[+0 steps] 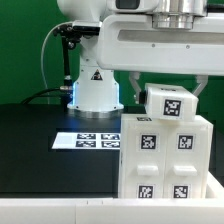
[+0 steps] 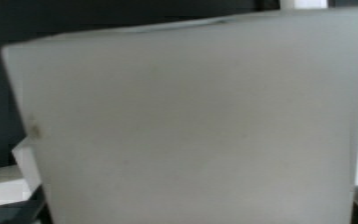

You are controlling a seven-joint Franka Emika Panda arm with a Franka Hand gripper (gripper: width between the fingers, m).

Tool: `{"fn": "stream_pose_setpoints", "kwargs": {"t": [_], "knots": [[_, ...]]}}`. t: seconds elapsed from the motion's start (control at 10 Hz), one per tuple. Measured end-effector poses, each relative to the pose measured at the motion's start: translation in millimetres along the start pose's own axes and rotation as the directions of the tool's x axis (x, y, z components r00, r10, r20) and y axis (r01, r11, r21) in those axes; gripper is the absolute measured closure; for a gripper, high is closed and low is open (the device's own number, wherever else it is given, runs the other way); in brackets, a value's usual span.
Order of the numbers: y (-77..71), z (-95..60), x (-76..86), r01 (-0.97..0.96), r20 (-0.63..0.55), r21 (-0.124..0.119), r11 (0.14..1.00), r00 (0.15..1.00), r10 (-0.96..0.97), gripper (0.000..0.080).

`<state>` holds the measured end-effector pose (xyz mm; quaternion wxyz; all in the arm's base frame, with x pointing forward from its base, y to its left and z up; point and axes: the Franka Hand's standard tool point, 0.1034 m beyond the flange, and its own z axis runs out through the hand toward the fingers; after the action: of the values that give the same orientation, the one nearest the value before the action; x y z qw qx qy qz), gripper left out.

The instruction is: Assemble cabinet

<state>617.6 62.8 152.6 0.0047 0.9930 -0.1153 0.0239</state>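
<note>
Black table (image 1: 30, 125), green backdrop (image 1: 25, 50); marker board (image 1: 85, 139) flat; cabinet (image 1: 165, 150) upright; hand state unclear.

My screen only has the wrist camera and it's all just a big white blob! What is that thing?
Observer: It's the small white block on top of the cabinet, with black-and-white square tags on its front.
Operator: Is anything sitting on it?
Observer: No, it's at the cabinet's top, just under the robot's hand.
Operator: What else is on the table?
Observer: The marker board lies flat on the black table, in front of the robot's white base.
</note>
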Motion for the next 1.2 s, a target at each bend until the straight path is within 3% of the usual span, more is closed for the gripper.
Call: {"fn": "stream_pose_setpoints", "kwargs": {"t": [0.4, 0.7, 1.0, 1.2], "knots": [[0.0, 0.0, 0.1, 0.000, 0.000, 0.000, 1.000, 1.000, 0.000, 0.0244], [-4.9, 1.0, -0.7, -0.175, -0.034, 0.001, 0.985, 0.984, 0.175, 0.0243], [-11.1, 2.0, 1.5, -0.511, -0.009, 0.073, 0.857, 0.859, 0.513, 0.0243], [-12.6, 1.8, 1.3, -0.613, 0.003, 0.077, 0.786, 0.789, 0.614, 0.0243]]}}
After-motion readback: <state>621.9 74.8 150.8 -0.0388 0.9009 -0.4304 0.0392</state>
